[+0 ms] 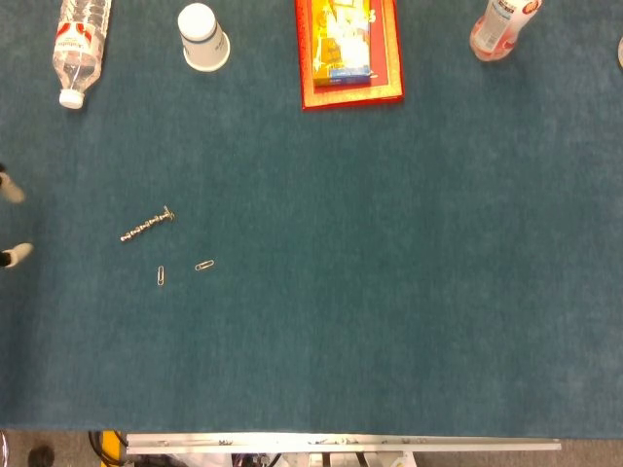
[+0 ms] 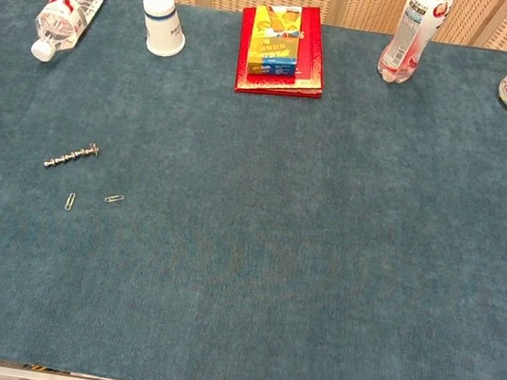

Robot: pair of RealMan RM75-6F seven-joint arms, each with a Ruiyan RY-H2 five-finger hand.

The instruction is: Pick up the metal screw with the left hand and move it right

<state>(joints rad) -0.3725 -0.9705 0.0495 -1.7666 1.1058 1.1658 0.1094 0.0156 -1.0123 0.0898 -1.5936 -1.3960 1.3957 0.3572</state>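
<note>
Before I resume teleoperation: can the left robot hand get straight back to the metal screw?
Probably yes. The metal screw lies alone on the table, nothing between it and the left robot hand, only fingertips showing at the frame's left edge. Two paper clips lie nearby, beside that path.

metal screw (image 1: 147,225) | silver, threaded shank, wider flat head | lying flat on the blue bench (image 1: 389,292), untouched and free | long axis tilted: head toward 2 o'clock, tip toward 8 o'clock | sits in the bench's left part, 9 o'clock from its centre
</note>
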